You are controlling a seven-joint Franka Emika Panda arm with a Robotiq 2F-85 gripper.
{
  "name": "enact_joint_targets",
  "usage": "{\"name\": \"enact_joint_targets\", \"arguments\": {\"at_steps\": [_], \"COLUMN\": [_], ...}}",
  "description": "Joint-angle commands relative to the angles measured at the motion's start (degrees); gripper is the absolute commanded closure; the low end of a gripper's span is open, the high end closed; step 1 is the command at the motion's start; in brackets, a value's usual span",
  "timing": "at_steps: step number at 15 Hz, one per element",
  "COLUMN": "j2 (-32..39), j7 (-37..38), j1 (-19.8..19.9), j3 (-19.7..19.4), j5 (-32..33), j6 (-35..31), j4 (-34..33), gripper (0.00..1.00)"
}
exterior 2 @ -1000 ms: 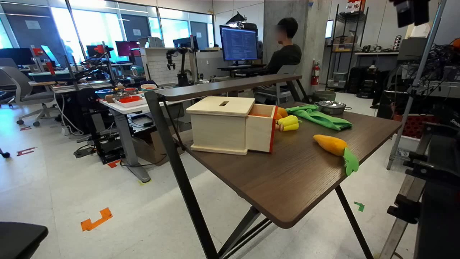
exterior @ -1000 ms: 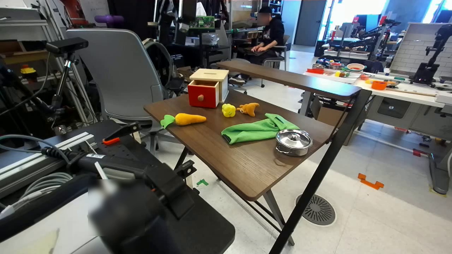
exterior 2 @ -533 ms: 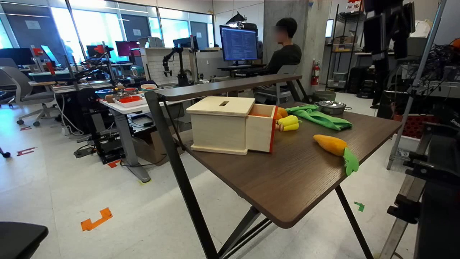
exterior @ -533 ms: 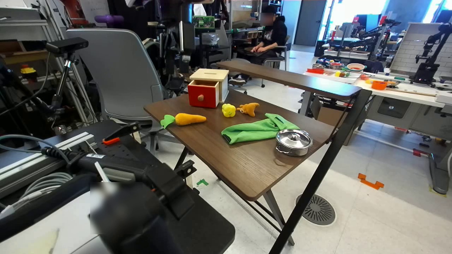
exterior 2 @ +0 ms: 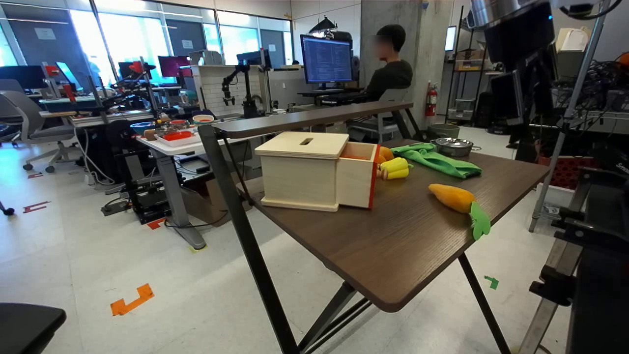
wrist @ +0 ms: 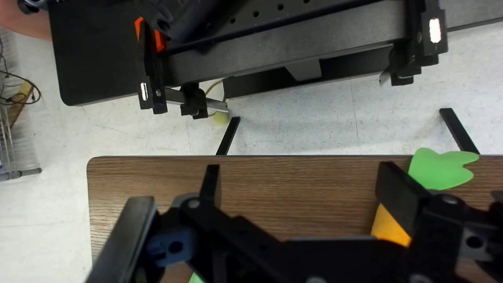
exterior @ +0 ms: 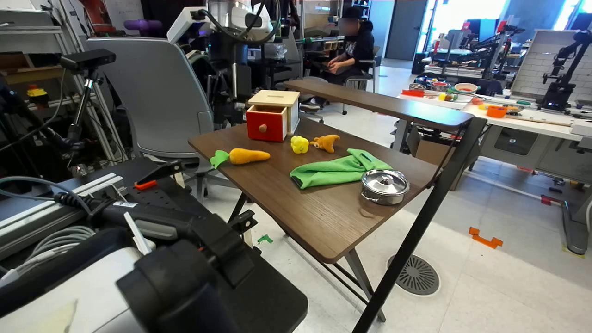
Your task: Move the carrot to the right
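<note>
The rectangular brown wood-grain table (exterior: 319,222) carries a raised brown shelf (exterior: 370,101) along one side. The light wooden cube-shaped box (exterior 2: 300,182) stands upright near one end of the table; its red-fronted wooden drawer (exterior: 265,124) is partly extended. The black two-finger gripper (wrist: 304,186) is positioned on the drawer side of the box, well apart from it and above tabletop level. Its jaws are spread wide, with wood-grain surface visible between them. The rumpled green fabric cloth (exterior: 335,172) lies well apart from the box. The round, lidded, polished metal pot (exterior: 385,190) stands upright farther from the box, just beside the cloth. The tapered orange plush-looking carrot (exterior: 249,156) lies on the drawer side of the box, apart from it, tip nearer the box and green leaf end at the table edge. In the wrist view, one jaw covers part of its orange body. The irregular orange toy piece (exterior: 326,143) lies near the box, just past the lobed yellow toy (exterior: 299,144), which lies just beside the drawer. Contact between these two cannot be determined.
</note>
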State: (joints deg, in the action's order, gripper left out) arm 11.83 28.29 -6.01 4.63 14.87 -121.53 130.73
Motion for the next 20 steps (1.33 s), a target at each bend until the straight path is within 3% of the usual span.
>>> {"name": "enact_joint_targets", "arguments": {"at_steps": [1, 10, 14, 20], "j2": [-0.06, 4.76, 8.14, 12.50], "j7": [2.88, 15.07, 16.42, 16.26], "j1": [-1.31, -2.45, -4.27, -6.72], "j3": [-1.65, -3.44, -4.15, -5.46], "j5": [2.19, 1.13, 0.53, -0.90], "j6": [-1.10, -19.88, -24.13, -35.88], "j4": [-0.07, 0.35, 0.13, 1.69], "gripper": [0.00, 0.00, 0.00, 0.00]}}
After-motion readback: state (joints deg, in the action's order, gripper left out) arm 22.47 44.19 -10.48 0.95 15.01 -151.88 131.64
